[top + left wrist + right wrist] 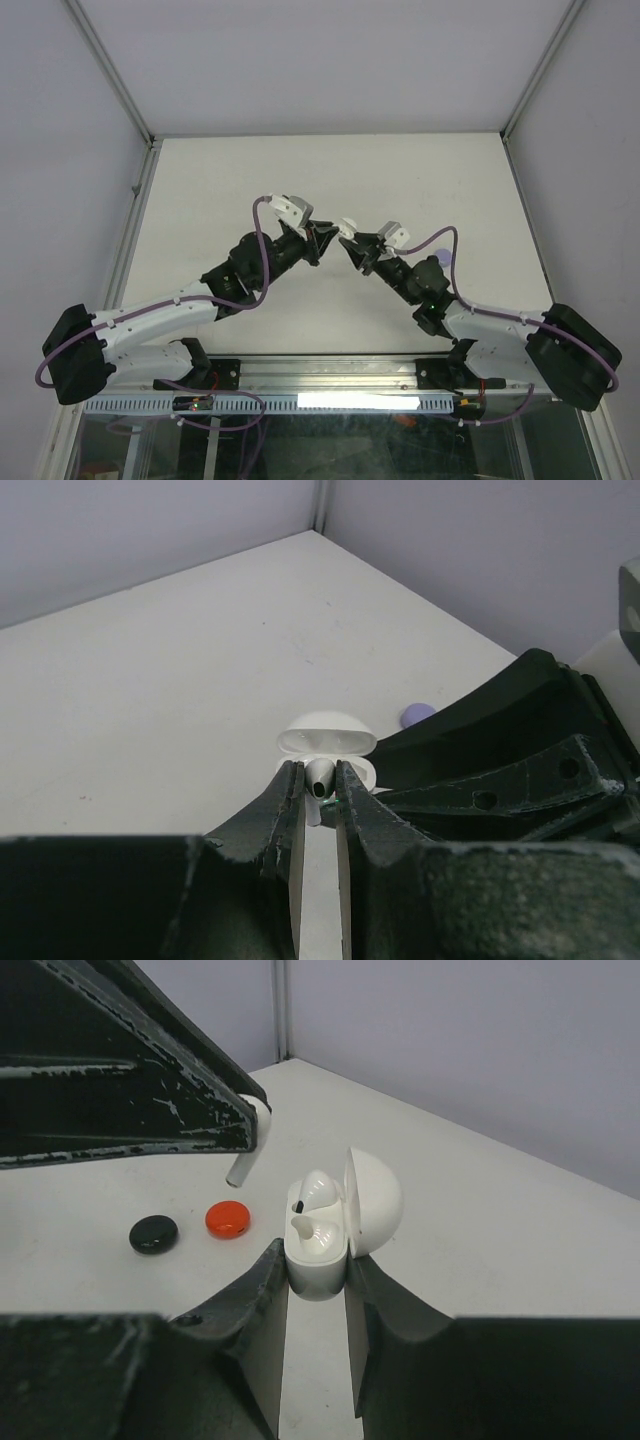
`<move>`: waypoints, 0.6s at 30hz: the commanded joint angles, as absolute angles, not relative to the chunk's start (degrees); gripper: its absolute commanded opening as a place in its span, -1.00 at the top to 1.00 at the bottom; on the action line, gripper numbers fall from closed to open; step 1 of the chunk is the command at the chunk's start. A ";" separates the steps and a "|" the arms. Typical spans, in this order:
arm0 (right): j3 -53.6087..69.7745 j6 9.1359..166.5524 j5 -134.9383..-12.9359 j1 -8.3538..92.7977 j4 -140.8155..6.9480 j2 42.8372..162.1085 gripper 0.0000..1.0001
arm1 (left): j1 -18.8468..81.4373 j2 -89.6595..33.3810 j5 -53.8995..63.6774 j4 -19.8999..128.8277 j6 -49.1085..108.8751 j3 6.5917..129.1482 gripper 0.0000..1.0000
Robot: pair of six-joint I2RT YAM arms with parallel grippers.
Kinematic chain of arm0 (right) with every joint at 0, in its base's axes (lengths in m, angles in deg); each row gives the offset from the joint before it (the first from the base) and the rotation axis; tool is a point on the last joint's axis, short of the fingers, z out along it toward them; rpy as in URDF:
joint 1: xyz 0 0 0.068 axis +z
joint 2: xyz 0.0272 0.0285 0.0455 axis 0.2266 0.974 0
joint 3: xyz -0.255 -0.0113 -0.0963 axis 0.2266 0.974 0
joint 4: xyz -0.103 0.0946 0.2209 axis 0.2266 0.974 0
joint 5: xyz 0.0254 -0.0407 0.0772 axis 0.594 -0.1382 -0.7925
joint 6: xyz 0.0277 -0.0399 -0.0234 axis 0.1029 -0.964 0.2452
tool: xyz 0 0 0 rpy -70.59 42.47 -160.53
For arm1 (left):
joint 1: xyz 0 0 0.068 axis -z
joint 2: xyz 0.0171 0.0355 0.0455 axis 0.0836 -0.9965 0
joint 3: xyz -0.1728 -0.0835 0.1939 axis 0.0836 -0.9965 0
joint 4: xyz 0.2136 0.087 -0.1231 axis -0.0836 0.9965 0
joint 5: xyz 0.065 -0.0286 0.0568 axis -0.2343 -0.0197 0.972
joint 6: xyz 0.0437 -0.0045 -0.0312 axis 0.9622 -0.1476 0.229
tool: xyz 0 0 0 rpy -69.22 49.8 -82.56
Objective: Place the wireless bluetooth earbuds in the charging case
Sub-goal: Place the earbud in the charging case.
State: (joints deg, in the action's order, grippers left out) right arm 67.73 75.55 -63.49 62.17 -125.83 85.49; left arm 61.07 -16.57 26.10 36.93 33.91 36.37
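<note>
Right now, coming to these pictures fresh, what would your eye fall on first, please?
The two arms meet nose to nose over the middle of the table: the right gripper clamps an open white charging case, lid swung back, while the left gripper pinches a white earbud close beside it. Next come a red puck and a black puck lying on the table, to the case's left in the right wrist view.

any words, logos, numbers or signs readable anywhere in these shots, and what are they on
No text can be read in any view.
The white charging case, the earbud, the black disc and the red disc all show plain surfaces with no marks.
</note>
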 commanded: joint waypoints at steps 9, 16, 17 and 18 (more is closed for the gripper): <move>64.18 77.98 -65.74 63.86 -133.79 88.40 0.77 | 61.31 -17.16 18.45 21.79 38.63 34.27 0.85; 63.94 78.03 -65.19 64.07 -133.44 86.96 0.77 | 61.31 -19.05 19.38 21.43 40.19 33.68 0.86; 63.95 78.04 -65.09 64.07 -133.23 86.57 0.77 | 61.31 -19.09 19.42 21.56 40.23 33.52 0.86; 63.94 78.04 -65.00 64.07 -133.00 86.30 0.77 | 61.33 -19.09 19.50 21.54 40.28 33.30 0.86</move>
State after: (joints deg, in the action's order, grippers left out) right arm 66.29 77.28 -65.28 63.73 -128.78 88.37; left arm 61.07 -18.97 20.31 25.17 38.33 34.11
